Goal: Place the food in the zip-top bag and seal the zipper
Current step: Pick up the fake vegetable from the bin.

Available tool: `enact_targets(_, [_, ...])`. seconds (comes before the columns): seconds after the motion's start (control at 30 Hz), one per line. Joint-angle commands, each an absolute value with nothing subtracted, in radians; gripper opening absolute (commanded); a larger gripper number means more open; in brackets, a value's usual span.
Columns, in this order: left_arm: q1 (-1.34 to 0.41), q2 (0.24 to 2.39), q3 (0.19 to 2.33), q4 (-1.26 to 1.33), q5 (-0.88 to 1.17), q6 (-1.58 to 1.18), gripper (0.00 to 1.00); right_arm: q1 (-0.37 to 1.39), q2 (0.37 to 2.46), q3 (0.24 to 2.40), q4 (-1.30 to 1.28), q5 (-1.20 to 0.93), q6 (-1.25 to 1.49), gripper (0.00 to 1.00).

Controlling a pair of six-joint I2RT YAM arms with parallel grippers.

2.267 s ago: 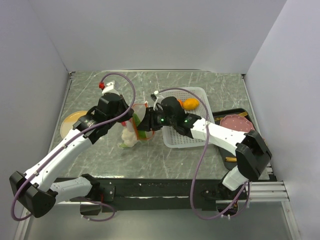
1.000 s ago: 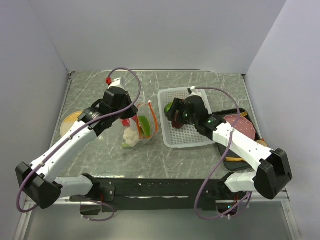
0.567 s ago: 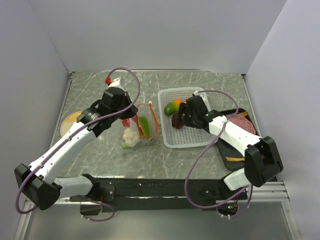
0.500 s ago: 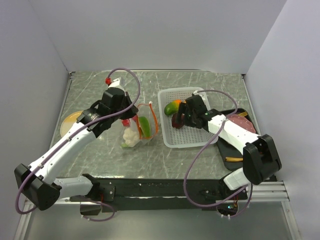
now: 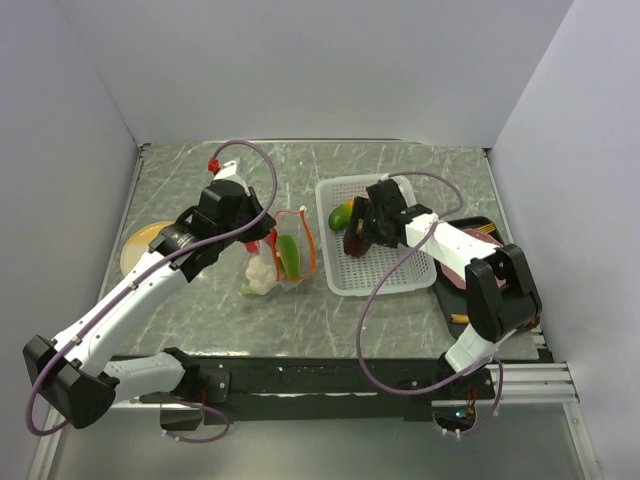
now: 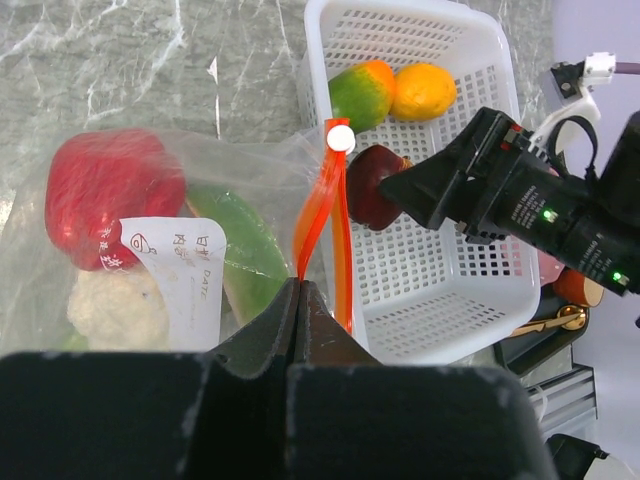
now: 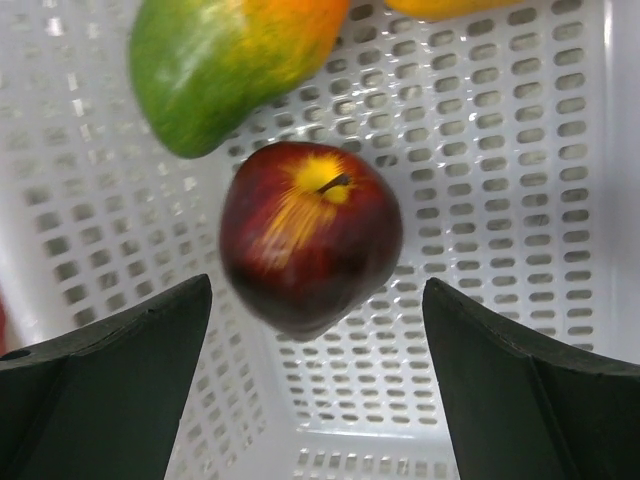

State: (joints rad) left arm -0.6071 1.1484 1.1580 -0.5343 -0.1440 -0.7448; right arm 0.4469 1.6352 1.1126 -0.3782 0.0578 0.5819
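Note:
The clear zip-top bag (image 5: 278, 258) lies left of the white basket (image 5: 395, 283). It holds a red pepper (image 6: 105, 195), a white cauliflower (image 6: 115, 305) and a green watermelon slice (image 6: 245, 255). Its mouth stands open, and my left gripper (image 6: 300, 286) is shut on the far left part of the orange-red zipper (image 6: 322, 205). In the basket (image 6: 440, 290) lie a green-orange mango (image 7: 225, 60), an orange (image 6: 425, 90) and a dark red apple (image 7: 310, 235). My right gripper (image 7: 315, 360) hangs open just above the apple, one finger on each side, without touching it.
A black tray (image 5: 478, 226) with a pink slab and yellow sticks sits right of the basket, partly under the right arm. A tan plate (image 5: 140, 246) lies at the far left. Grey walls close in the table on three sides.
My right gripper left the bag, swung over the basket and came down over the dark apple with its jaws spread wider. The left gripper has kept its hold on the zipper.

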Motion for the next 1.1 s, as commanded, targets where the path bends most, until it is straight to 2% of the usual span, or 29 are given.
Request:
enact_targets(0.0, [-0.604, 1.131, 1.163, -0.497, -0.14, -0.736, 0.01, 0.43, 1.673, 1.163, -0.364, 0.038, 0.563, 0.93])
enact_targets(0.83, [-0.604, 1.126, 1.169, -0.52, -0.164, -0.738, 0.01, 0.387, 1.786, 1.243, -0.345, -0.043, 0.517, 0.88])
enact_targets(0.93, [-0.604, 1.127, 1.172, -0.525, -0.169, -0.739, 0.01, 0.385, 1.784, 1.238, -0.336, -0.054, 0.515, 0.82])
enact_targets(0.97, [-0.604, 1.127, 1.169, -0.523, -0.169, -0.739, 0.01, 0.384, 1.783, 1.236, -0.333, -0.063, 0.514, 0.76])
enact_targets(1.03, [-0.604, 1.121, 1.161, -0.52, -0.169, -0.745, 0.01, 0.385, 1.776, 1.227, -0.325, -0.067, 0.517, 0.73])
enact_targets(1.07, [-0.604, 1.12, 1.16, -0.515, -0.169, -0.746, 0.01, 0.384, 1.772, 1.223, -0.316, -0.077, 0.515, 0.66])
